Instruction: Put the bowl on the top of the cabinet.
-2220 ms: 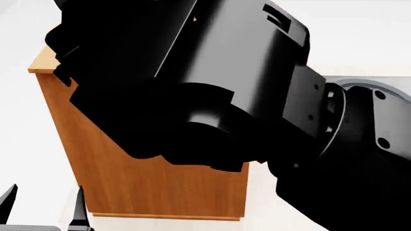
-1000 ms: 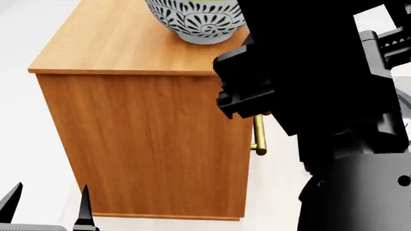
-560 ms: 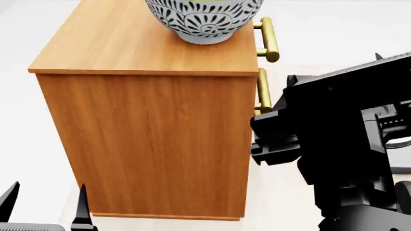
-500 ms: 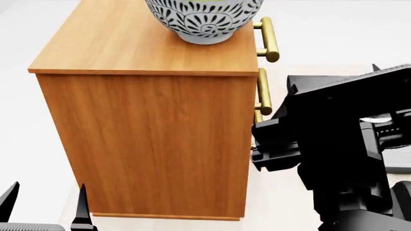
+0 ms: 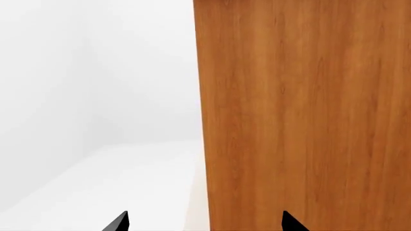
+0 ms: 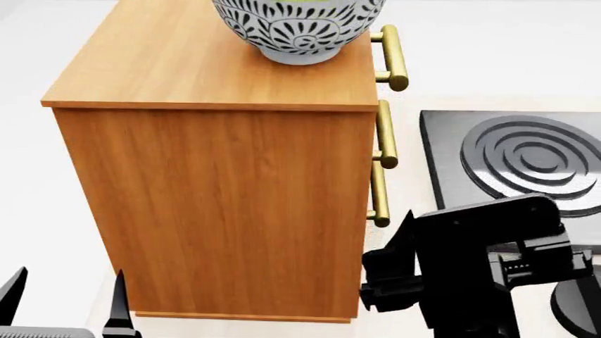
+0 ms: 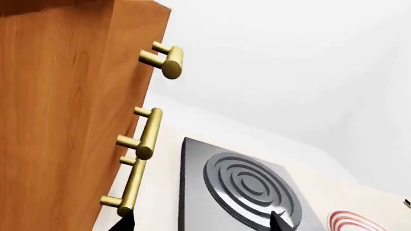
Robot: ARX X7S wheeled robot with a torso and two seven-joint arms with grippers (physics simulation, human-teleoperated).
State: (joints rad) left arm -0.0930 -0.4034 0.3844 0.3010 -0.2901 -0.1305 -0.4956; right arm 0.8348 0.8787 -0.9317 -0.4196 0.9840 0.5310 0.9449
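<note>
The bowl (image 6: 298, 28), white with a dark floral pattern, stands upright on the flat top of the orange-brown cabinet (image 6: 216, 204), near its front edge; its upper part is cut off by the frame. My left gripper (image 6: 66, 306) is open and empty, low beside the cabinet's side wall, which fills the right half of the left wrist view (image 5: 301, 115) with the open gripper (image 5: 204, 224) below it. My right gripper (image 7: 200, 224) is open and empty, low by the cabinet's front corner (image 7: 57, 120). The right arm (image 6: 469, 274) shows at the head view's lower right.
Brass bar handles (image 6: 385, 134) stick out from the cabinet's front and show in the right wrist view (image 7: 147, 134). A dark stove plate with ringed burners (image 6: 526, 158) lies right of the cabinet. A white plate with red rings (image 7: 353, 221) lies beyond it.
My right arm has dropped from in front of the cabinet to the lower right, uncovering the bowl, the handles and the stove plate. The bowl and left gripper have not moved.
</note>
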